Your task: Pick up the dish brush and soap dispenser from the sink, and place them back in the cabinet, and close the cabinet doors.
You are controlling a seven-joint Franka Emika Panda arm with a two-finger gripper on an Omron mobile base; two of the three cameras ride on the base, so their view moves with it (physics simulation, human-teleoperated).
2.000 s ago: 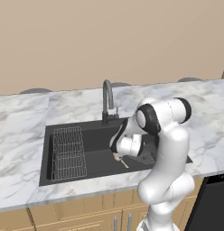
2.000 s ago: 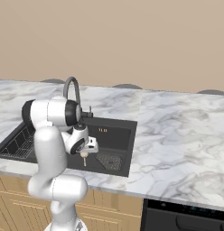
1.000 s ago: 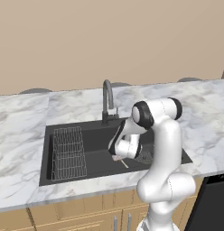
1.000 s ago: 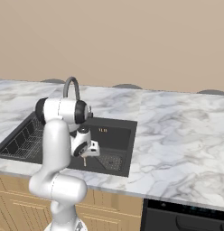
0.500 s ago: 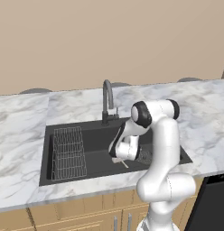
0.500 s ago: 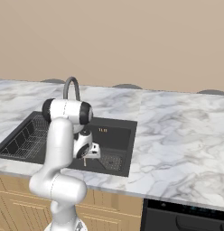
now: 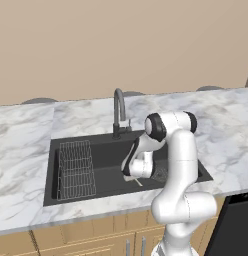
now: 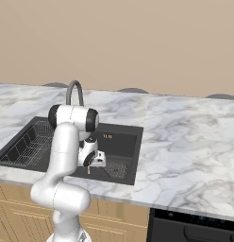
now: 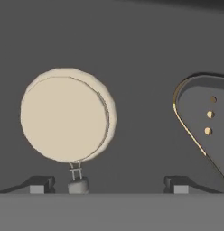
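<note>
Nearest the hand camera, the gripper point(image 9: 109, 185) hangs low inside the sink point(image 7: 103, 177), its two dark finger tips spread wide with the brush's handle between them; it holds nothing. Just past the left tip lies the dish brush point(image 9: 67, 116), its round cream head facing the camera and its thin handle running back toward that tip. The handle sits near one finger, not centred in the gap, so closing now would probably miss it or only nudge it. To the right of the head is a dark, gold-edged panel with three small gold dots.

From the base cameras, the arm is folded down over the right half of the basin, and the pale handle of the brush shows as a short stroke just under the hand in the left base view. Farther left in the basin stands the wire grid rack point(image 7: 75, 169), and behind it, at the rear rim, the gooseneck faucet point(image 7: 118, 111). The marble counter point(image 7: 26, 135) runs around the sink, with a plain tan wall beyond.

As I judge it, the task is at its very start: the brush is not yet grasped. I cannot make out the soap dispenser anywhere, and the only cabinet doors in these views are those under the counter, so both placements and the closing of the doors are left
</note>
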